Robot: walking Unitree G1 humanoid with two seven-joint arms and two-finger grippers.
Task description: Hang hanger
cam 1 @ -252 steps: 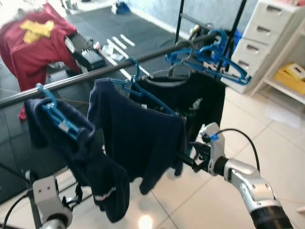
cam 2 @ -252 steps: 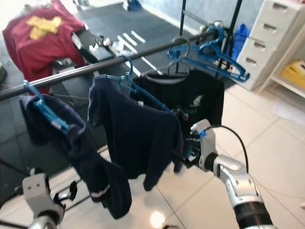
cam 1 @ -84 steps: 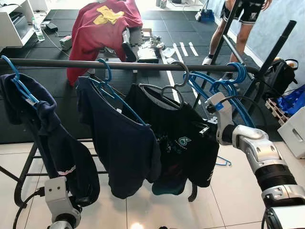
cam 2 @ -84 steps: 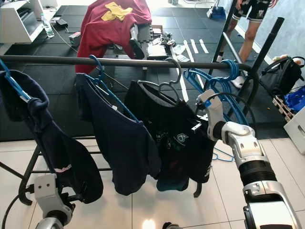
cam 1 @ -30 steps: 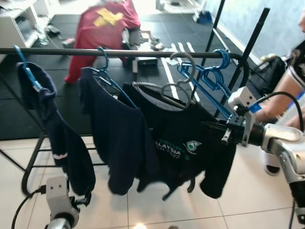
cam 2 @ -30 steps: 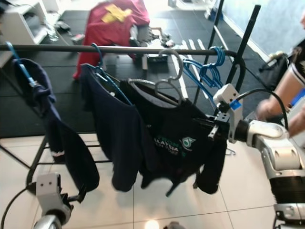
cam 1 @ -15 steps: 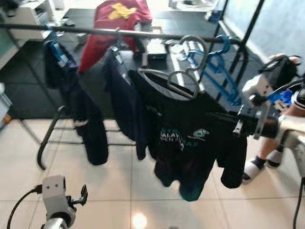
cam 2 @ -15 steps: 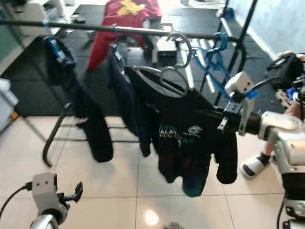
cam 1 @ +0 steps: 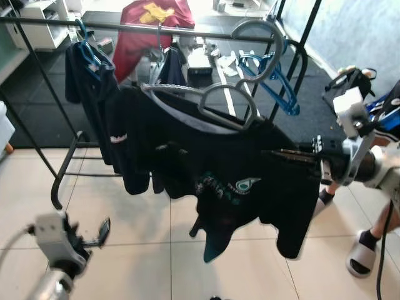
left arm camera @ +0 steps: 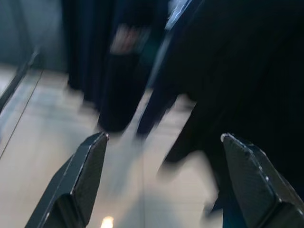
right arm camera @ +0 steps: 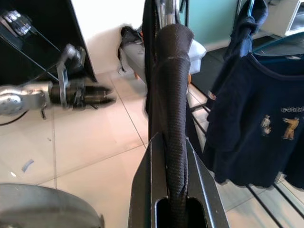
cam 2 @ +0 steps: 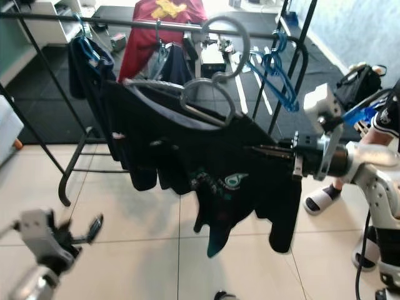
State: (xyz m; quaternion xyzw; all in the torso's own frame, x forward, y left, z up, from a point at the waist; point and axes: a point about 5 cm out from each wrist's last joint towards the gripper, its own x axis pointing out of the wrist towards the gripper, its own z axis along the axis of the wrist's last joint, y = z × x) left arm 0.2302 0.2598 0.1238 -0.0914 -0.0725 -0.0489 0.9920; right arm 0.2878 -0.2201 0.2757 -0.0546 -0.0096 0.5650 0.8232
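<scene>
Two black fingers of the right gripper (right arm camera: 170,156) are pressed tight on the shoulder of the black T-shirt (cam 1: 250,181) — pinched fabric runs straight out ahead of the tips. Its grey hanger (cam 1: 240,103) rides just beyond, hook up by the rail (cam 1: 137,26). Left gripper (left arm camera: 161,142) hangs low with its fingers spread wide — bare tile floor (cam 1: 137,250) beneath. Farther along the rail, blue hangers (cam 1: 269,78) and navy shirts (cam 1: 94,81).
</scene>
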